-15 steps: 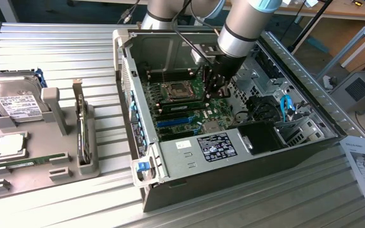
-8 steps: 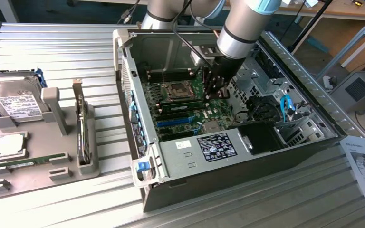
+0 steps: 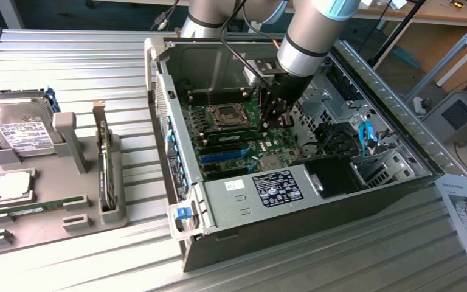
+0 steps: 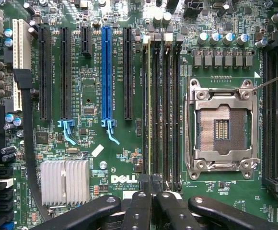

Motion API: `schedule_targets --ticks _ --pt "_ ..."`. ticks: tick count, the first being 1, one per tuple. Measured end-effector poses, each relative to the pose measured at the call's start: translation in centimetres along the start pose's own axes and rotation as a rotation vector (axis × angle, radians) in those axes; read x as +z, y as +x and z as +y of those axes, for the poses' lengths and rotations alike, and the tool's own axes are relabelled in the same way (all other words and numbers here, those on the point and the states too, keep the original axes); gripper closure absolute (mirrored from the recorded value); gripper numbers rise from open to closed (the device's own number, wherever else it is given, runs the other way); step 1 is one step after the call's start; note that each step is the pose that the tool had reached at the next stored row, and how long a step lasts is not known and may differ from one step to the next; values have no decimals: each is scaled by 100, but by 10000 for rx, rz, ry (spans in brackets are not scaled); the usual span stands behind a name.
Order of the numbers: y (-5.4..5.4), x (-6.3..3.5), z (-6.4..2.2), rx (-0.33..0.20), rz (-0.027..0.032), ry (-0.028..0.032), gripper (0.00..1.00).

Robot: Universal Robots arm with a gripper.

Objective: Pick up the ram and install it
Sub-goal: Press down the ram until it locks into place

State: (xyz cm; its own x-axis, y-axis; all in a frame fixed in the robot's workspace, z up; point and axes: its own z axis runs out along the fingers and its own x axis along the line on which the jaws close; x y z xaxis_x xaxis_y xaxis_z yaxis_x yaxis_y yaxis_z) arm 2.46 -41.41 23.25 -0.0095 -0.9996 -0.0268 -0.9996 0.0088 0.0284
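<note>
The ram [image 4: 150,110] is a thin green stick seen edge-on, standing in one of the long black slots of the motherboard [image 4: 88,81], beside the open processor socket [image 4: 223,127]. My gripper [image 4: 152,184] hangs just over the near end of that slot. Its black fingers [image 4: 141,201] are drawn close together and I see nothing held between them. In the exterior view the gripper [image 3: 272,118] reaches down into the open computer case [image 3: 298,201], above the slots to the right of the socket [image 3: 227,113]. A second green stick [image 3: 34,210] lies in the grey fixture outside the case.
The grey fixture on the exterior view's left also holds a hard drive [image 3: 19,131], a square silver processor [image 3: 13,185] and an upright card with a bracket [image 3: 104,170]. Case walls, black cables [image 3: 335,140] and a blue cable [image 3: 367,137] crowd the arm. A finned heatsink [image 4: 64,182] sits near the slots.
</note>
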Motion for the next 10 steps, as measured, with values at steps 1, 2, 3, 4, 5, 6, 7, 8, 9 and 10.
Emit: schedule_targets --ticks 1,2,3,4,5,6,7,8,9,10 --pt "0 0 0 0 -1 0 89" --pt "0 0 0 0 0 1 89" --pt "0 1 0 0 -1 0 89" --pt "1 3 0 0 -1 0 89" --pt "1 6 0 0 -1 0 89" --pt "2 10 0 1 1 0 89" --pt "2 13 0 0 2 -1 89" --pt "2 13 0 1 1 0 89" --pt "2 14 0 0 2 0 89" --pt "2 14 0 0 0 0 89"
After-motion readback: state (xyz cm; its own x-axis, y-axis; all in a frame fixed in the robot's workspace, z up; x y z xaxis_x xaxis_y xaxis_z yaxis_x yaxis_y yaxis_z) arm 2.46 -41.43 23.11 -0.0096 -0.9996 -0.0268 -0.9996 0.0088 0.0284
